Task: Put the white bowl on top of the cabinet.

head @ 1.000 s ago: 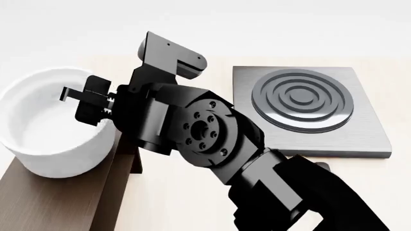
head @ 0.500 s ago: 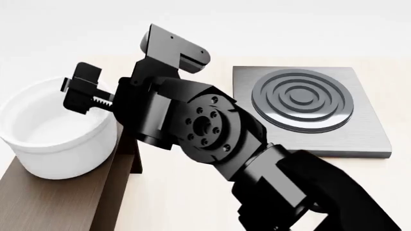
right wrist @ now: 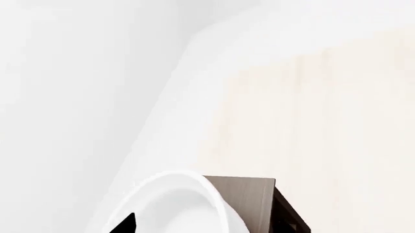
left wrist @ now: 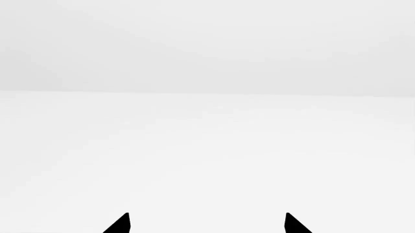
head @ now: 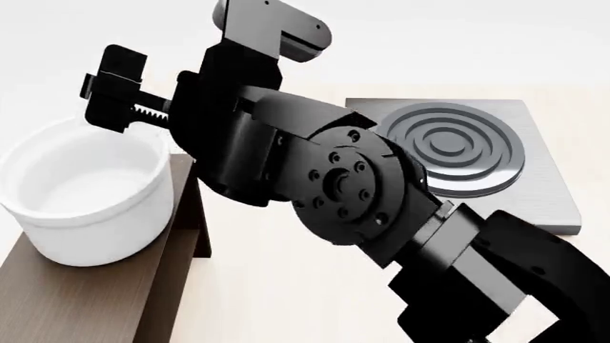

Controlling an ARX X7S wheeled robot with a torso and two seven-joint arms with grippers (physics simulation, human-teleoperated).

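The white bowl (head: 86, 193) stands upright on the dark brown cabinet (head: 96, 300) at the left of the head view, near the top's far end. My right gripper (head: 113, 89) hangs above the bowl's far rim, open and empty, clear of the bowl. In the right wrist view the bowl (right wrist: 175, 208) and the cabinet's end (right wrist: 250, 194) lie below the open right gripper (right wrist: 207, 225). My left gripper (left wrist: 207, 225) shows only in the left wrist view: two fingertips apart, nothing between them, facing blank white.
A grey square stove plate (head: 543, 207) with dark rings lies on the pale wooden table (head: 267, 286) at the right. My right arm (head: 362, 193) crosses the middle of the head view and hides part of the table and the plate.
My right gripper has let go of the bowl's rim and risen above it. The bowl has settled on the cabinet top and stays there.
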